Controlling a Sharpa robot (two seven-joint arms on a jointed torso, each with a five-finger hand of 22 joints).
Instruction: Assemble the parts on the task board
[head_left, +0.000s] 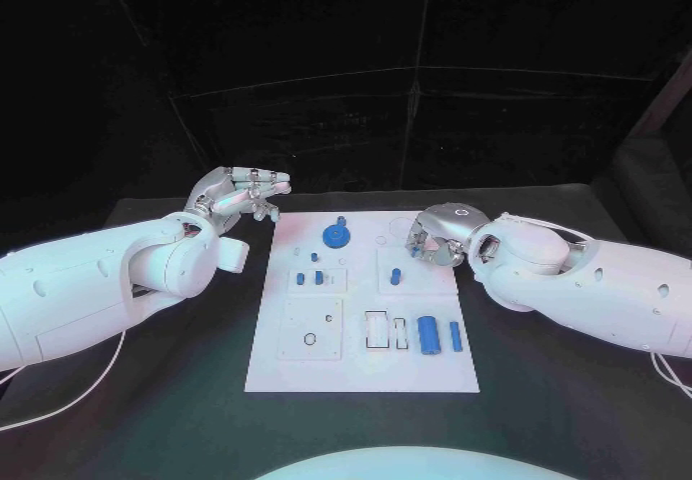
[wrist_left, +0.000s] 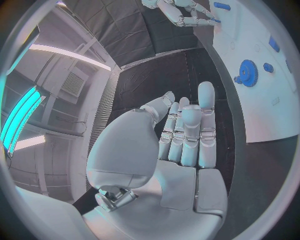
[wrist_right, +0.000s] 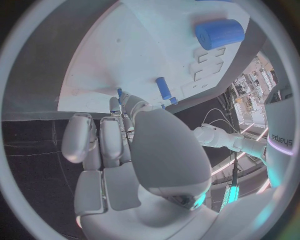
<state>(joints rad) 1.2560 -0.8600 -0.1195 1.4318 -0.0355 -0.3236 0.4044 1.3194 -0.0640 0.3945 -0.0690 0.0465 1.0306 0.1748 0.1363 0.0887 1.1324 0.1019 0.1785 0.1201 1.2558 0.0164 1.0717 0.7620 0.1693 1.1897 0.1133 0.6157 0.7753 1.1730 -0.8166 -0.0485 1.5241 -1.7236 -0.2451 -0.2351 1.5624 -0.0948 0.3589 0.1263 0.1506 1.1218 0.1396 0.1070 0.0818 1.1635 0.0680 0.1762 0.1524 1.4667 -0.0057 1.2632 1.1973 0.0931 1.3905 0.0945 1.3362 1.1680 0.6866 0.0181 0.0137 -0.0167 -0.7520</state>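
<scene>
A flat white rectangular task board (head_left: 361, 370) lies in the middle of the matte black worktop (head_left: 577, 400), its long axis running away from the robot. On its far part sits a round blue toothed gear (head_left: 336, 236), lying flat. Small blue pegs (head_left: 300, 279) stand near the board's middle. Toward the near right, a smooth blue cylinder (head_left: 427, 332) lies on its side with its long axis pointing away from the robot, and a thinner blue bar (head_left: 456, 336) lies parallel just beside it.

The left robot hand (head_left: 242, 195), silver and jointed, hovers off the board's far left corner, released, fingers fairly straight and holding nothing. The right robot hand (head_left: 433, 236) is over the board's far right part, fingers curled downward; it appears to grasp a small blue peg.
</scene>
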